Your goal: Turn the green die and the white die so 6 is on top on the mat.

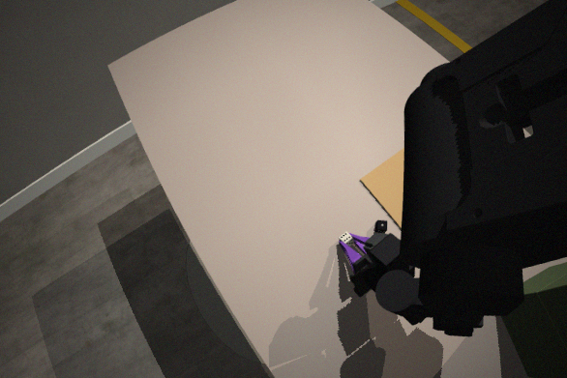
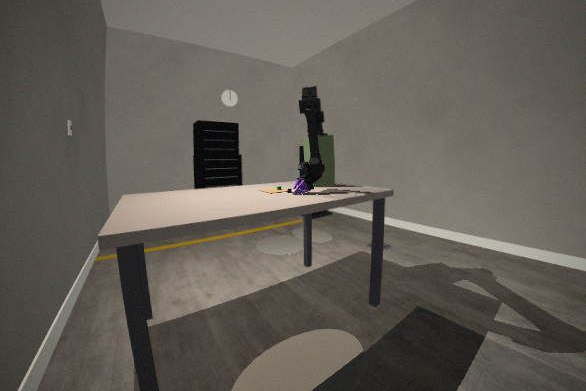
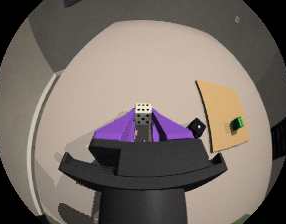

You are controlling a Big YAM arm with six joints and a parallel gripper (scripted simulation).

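The white die [image 1: 344, 237] [image 3: 143, 108] is between the purple fingertips of my gripper [image 1: 346, 240] [image 2: 297, 193] [image 3: 143, 112], which is shut on it. Its upper face shows six pips, and the face toward the wrist camera seems to show five. The die is off the mat; whether it touches the table I cannot tell. The orange mat [image 1: 385, 184] [image 2: 269, 191] [image 3: 214, 100] lies flat, partly hidden by the arm in the top view. The green die [image 2: 279, 188] [image 3: 237, 123] is on the mat; its top number is too small to read. It is hidden in the top view.
The black die [image 1: 381, 226] [image 2: 289, 191] [image 3: 196, 128] stands on the table just outside the mat's edge, close to the right finger in the wrist view, with one pip visible. The arm [image 1: 484, 170] covers the right part of the top view. The table's edge [image 1: 232, 315] runs beyond the gripper's shadow.
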